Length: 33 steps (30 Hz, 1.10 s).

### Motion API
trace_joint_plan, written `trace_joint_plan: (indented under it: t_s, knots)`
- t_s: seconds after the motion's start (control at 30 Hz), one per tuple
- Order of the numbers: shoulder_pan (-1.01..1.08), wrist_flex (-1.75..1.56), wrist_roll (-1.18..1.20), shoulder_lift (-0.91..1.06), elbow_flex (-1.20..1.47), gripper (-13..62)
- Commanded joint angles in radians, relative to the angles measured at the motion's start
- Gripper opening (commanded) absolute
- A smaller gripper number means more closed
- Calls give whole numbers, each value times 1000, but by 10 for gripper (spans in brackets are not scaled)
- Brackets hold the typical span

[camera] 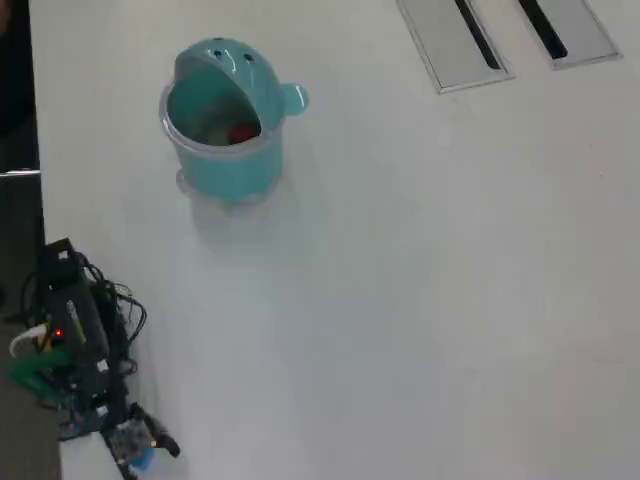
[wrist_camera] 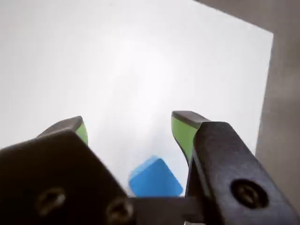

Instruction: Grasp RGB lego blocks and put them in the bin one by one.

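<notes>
Tool (wrist_camera: 129,129) has its green-tipped jaws spread wide, nothing pinched, and the blue block (wrist_camera: 154,178) sits on the white counter (wrist_camera: 140,61) between them, back near the jaw base. I'd centre it, drop lower, then squeeze on two flat sides. It's turned corner-on to the wrist view; cube-ish, no obvious long axis. Something red's already inside the open teal bin (camera: 225,165), well apart.

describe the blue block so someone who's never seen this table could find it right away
Start at the white table and go to its lower left corner in the overhead view, where the black arm sits among wires, far from the teal bin. The blue block lies there between the open pincer's green-tipped fingers. It is the only blue thing on the table.
</notes>
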Motion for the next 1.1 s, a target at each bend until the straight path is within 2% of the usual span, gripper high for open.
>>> trace_joint_plan:
  t_s: [0.0, 0.13, 0.3, 0.43, 0.77, 1.07]
  knots:
    - [14, 28, 64, -25, -104, 322]
    - [38, 143, 52, -100, -212, 322]
    - [55, 232, 15, -100, -206, 327]
    - [101, 262, -158, -103, -232, 337]
    - [172, 273, -272, -143, -175, 334]
    - [132, 356, -333, -143, -163, 336]
